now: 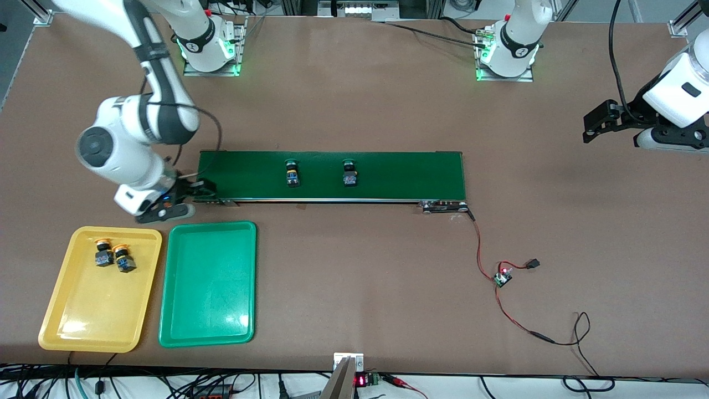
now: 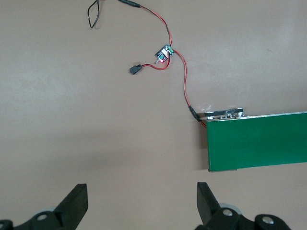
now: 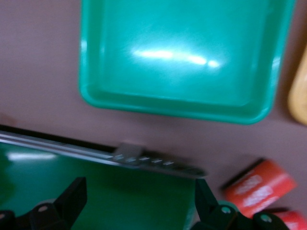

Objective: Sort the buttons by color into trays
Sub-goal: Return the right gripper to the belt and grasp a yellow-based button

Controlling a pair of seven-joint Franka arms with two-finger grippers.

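From my remote station, half the sort looks done. Starting at the right arm's end of the table, the yellow tray (image 1: 99, 288) holds both yellow-capped buttons, one (image 1: 103, 252) just beside the other (image 1: 124, 259), lying on their sides in the part of the tray farthest from the front camera. The green tray (image 1: 207, 284) beside it holds nothing I can see; the right wrist view shows its floor bare. My right gripper (image 1: 183, 198) hangs low at the end of the dark-green conveyor belt (image 1: 331, 176), just above the edge where belt and table meet, between the belt and the trays. Its fingers (image 3: 72, 199) stand spread wide with nothing between them, touching nothing that I can make out. That wrist view also catches blurred orange shapes with white marks (image 3: 259, 186) near the belt's end; I cannot tell what they are.

Moving along the belt, the two green-capped buttons wait on its surface, one (image 1: 292, 173) toward the trays' end and one (image 1: 349, 172) near the middle, well apart from each other. Both are left to carry to the green tray, as I judge it. Past the belt's other end a small circuit board (image 1: 503, 275) lies on red wires. At the left arm's end, my left gripper (image 1: 601, 122) waits above bare table, fingers (image 2: 74, 203) fully apart and empty.
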